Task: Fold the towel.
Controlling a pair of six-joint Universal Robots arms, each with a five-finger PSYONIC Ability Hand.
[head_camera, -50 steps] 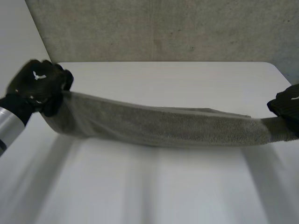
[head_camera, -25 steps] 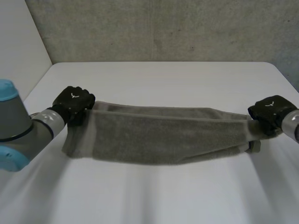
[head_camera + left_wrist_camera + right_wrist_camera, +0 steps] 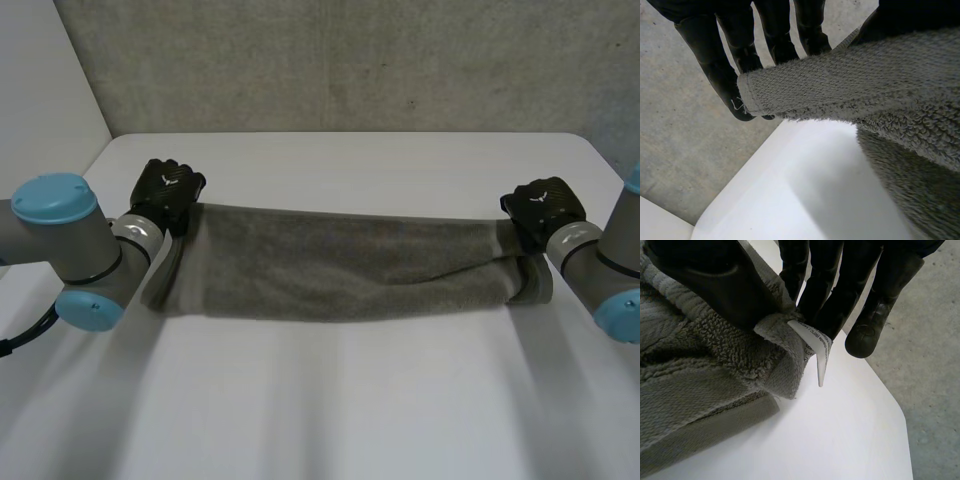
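A: There's the towel, stretched across the white table between the arms, its near edge seemingly resting on the surface: soft, floppy terry, nothing stiff in it.
B: And the left hand clamps a far corner, fingers against thumb; the right hand pinches the other corner, right by the care label.
A: Thick looped pile, hemmed edges, grippy I'd say. Light too, so the corners are where to hold it
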